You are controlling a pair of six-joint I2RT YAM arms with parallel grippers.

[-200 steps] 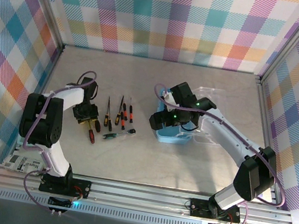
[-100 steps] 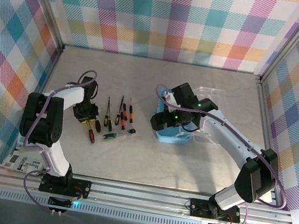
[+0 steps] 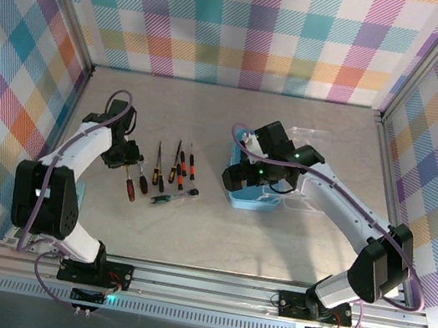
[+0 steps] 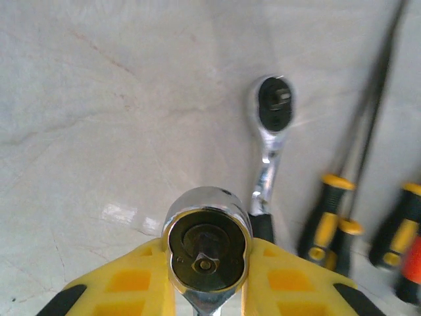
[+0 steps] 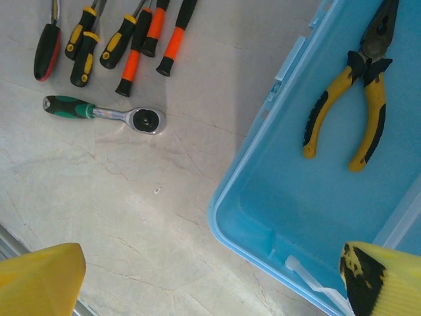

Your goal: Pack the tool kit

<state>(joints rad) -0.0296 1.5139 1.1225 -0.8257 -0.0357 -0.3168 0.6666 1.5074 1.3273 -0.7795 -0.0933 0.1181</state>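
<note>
Left wrist: left end effector [image 4: 207, 258] pinching chrome-headed tool [image 4: 206, 238] over table's left half, so pickup step; nxt carry to blue box [image 3: 240, 198] nr table centre, right end effector [image 5: 210, 273] spread above it.

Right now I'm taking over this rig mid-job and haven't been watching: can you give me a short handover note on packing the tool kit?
Left gripper: shut on a chrome-headed tool, beside the row of tools.
Right gripper: open, above the edge of the blue box.
Done: pliers lie in the box.
Left: ratchet and screwdrivers lie on the table; the held tool is not yet in the box.
</note>
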